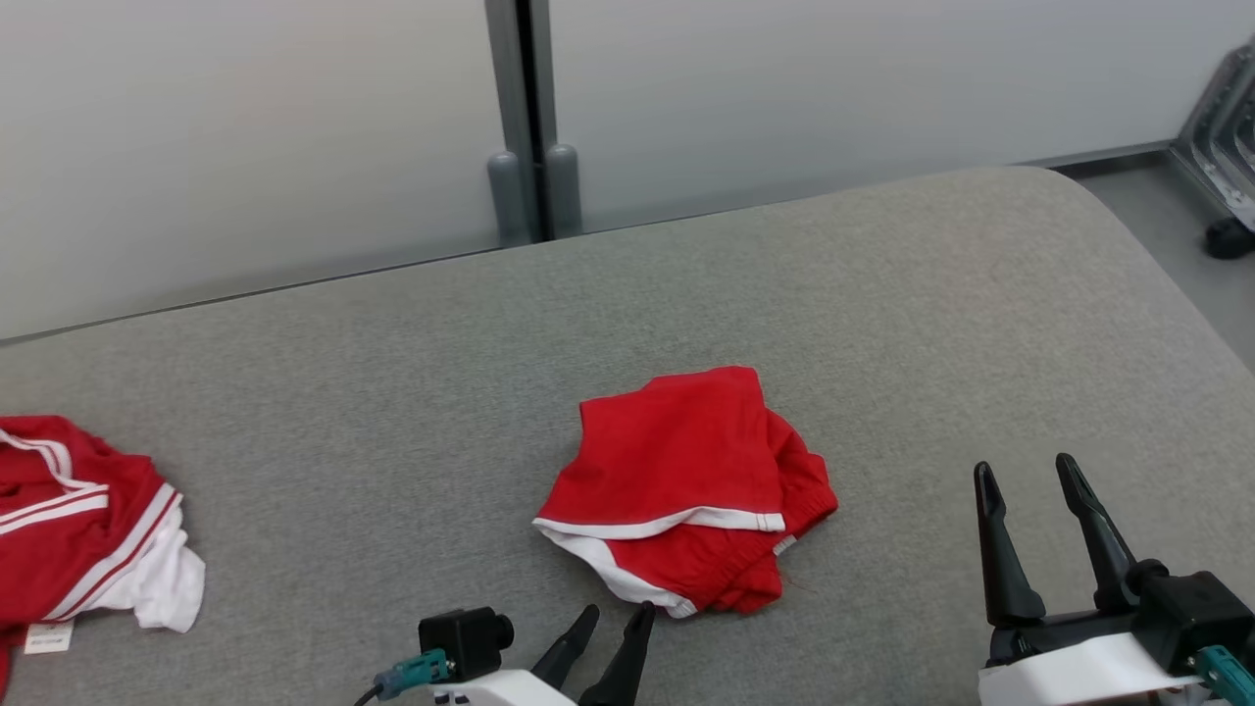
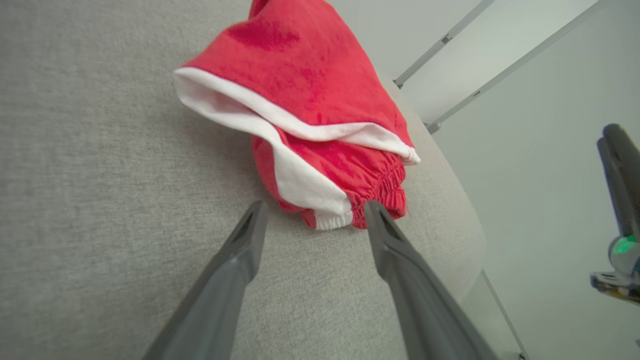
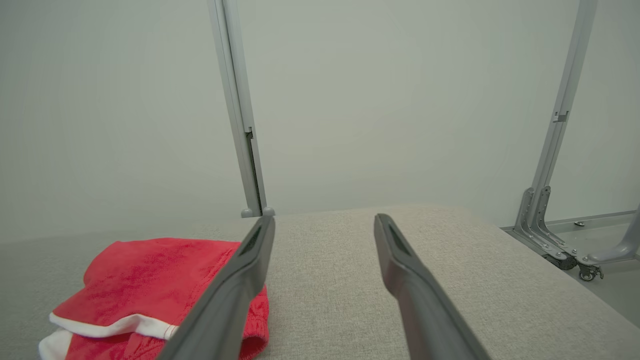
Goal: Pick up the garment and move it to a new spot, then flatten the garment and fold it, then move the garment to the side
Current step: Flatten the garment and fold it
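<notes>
Head view: my left claw (image 1: 617,613), spread, sits just short of the bunched red white-trimmed shorts (image 1: 686,490) mid grey fabric tabletop (image 1: 392,392); my right claw (image 1: 1025,471), spread too, stands apart. Left wrist view: I'd slide low, pinching all hem layers. Right wrist view: the shorts (image 3: 150,280) lie left.

The head view's left edge cuts off the striped garment (image 1: 78,520); I can't read its tag (image 1: 47,637), too small. My right gripper (image 3: 324,220) hides part of the red shorts (image 3: 150,270).
</notes>
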### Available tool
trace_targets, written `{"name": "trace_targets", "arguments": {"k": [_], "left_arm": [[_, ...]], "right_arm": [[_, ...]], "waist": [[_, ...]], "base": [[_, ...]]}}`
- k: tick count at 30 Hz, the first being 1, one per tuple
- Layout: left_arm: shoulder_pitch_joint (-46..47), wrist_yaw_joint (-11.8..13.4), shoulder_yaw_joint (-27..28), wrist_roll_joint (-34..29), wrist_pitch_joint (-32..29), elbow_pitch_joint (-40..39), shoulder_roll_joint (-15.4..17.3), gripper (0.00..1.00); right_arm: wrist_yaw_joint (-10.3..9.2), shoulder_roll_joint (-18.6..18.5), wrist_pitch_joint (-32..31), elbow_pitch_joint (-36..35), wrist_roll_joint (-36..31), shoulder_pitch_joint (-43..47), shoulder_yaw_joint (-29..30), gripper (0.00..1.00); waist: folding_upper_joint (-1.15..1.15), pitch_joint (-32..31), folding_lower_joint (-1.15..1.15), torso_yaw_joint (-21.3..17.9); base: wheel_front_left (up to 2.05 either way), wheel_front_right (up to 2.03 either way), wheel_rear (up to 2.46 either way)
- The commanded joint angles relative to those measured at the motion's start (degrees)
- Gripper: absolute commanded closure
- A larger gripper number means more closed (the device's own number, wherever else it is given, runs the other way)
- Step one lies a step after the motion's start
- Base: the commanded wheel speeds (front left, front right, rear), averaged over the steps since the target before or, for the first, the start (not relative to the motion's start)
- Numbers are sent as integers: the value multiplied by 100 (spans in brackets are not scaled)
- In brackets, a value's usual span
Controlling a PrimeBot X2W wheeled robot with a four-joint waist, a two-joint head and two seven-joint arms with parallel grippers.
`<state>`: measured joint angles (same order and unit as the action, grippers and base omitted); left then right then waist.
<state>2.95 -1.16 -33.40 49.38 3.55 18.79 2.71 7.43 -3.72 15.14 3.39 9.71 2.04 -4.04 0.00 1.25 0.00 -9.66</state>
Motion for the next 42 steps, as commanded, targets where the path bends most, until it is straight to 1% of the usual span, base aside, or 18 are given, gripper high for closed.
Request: {"name": "trace_targets", "arguments": {"k": [1,3,7,10,11,12,13,14,17,19,22,23,27,29,32,34,37,42], "left_arm": [[213,96,-101,222,18,125,33,0],[320,176,-196,576,38,262,35,0],[531,254,-293,936,105,484,34,0],[703,259,-355,1287,203,778,34,0],[767,169,-391,1416,249,847,30,12],[840,79,-425,1514,338,883,23,54],[895,-16,-468,1631,385,899,19,100],[977,-112,-554,1633,454,916,16,100],[1232,-161,-541,1544,725,987,48,100],[1495,-46,-432,1318,880,851,222,100],[1824,96,-339,1079,883,467,540,100],[2094,211,-274,933,766,159,801,100],[2751,368,-222,664,278,-320,1346,100],[3131,334,-283,525,-4,-477,1546,100],[3623,162,-407,409,-406,-606,1719,100],[3926,14,-508,356,-632,-627,1742,100],[4255,-237,-812,282,-937,-614,1594,100],[4227,-523,-1635,362,-1333,-537,978,100]], "right_arm": [[11,-20,2,4,41,-82,26,0],[11,-11,2,-4,42,-106,67,0],[11,0,2,-1,64,-123,96,0],[11,11,3,2,79,-157,110,0],[11,16,2,4,79,-165,111,0],[11,22,2,8,84,-167,118,0],[11,25,2,15,85,-173,126,0],[11,29,2,25,87,-184,138,0],[11,40,2,25,84,-212,150,0],[11,47,3,-7,71,-183,214,0],[11,50,3,0,39,-115,233,0],[11,48,3,8,37,-107,231,0],[11,53,3,19,55,-170,156,0],[11,52,2,44,58,-206,104,0],[11,51,3,67,75,-225,73,0],[11,53,2,94,78,-175,48,0],[11,47,2,125,75,-109,21,0],[11,44,3,128,97,-64,40,0]], "waist": [[0,267,0,-354],[0,349,0,-471],[0,450,0,-587],[0,495,0,-635],[0,504,0,-646],[0,510,0,-652],[0,510,0,-651],[0,500,0,-640],[0,446,0,-585],[0,390,0,-472],[0,332,0,-343],[0,295,0,-275],[0,247,0,-212],[0,216,0,-229],[0,144,0,-293],[0,72,0,-356],[0,-2,0,-462],[0,-5,0,-568]], "base": [[0,0,0],[0,0,0],[0,0,0],[0,0,0],[0,0,0],[0,0,0],[0,0,0],[0,0,0],[0,0,0],[0,0,0],[0,0,0],[0,0,0],[0,0,0],[0,0,0],[0,0,0],[0,0,0],[0,0,0],[0,0,0]]}}
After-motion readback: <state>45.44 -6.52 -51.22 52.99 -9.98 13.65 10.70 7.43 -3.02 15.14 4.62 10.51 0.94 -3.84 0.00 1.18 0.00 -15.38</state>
